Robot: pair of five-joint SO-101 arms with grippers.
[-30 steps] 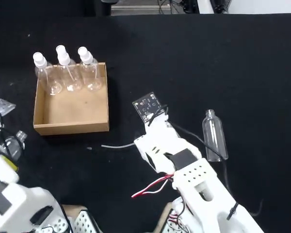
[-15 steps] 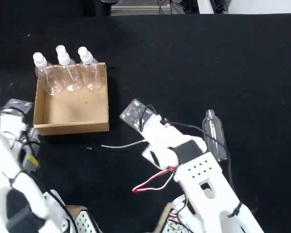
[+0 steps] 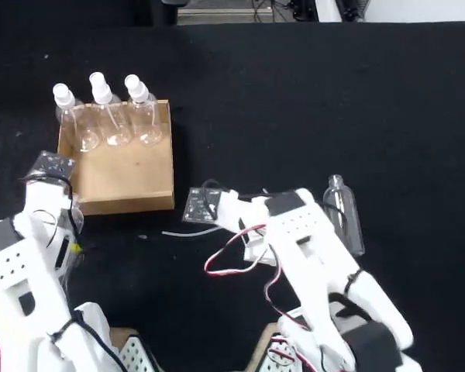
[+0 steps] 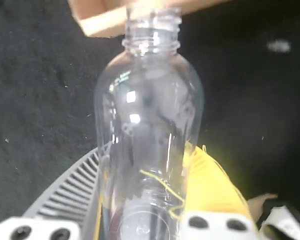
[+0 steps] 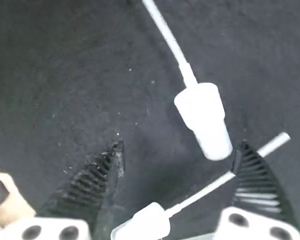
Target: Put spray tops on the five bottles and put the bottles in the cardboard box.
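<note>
A clear bottle (image 4: 147,125) without a top is held nearly level in my left gripper (image 4: 145,200), which is shut on its lower body just in front of the cardboard box (image 4: 110,22). In the high view the left arm (image 3: 31,248) stands at the box's (image 3: 116,198) front left corner. Three bottles with spray tops (image 3: 101,112) stand along the box's back wall. My right gripper (image 5: 180,147) hangs open over two loose spray tops, one (image 5: 202,117) between the fingers and one (image 5: 145,225) nearer the wrist. Another bare bottle (image 3: 343,213) lies to the right.
A thin white spray tube (image 3: 182,231) lies on the black cloth between the arms. Red and white wires (image 3: 232,260) loop off the right arm (image 3: 302,240). The far half of the table is open black cloth.
The left arm has carried the bottle up toward the box's front left corner. The right arm has turned and tipped down over the spray tops.
</note>
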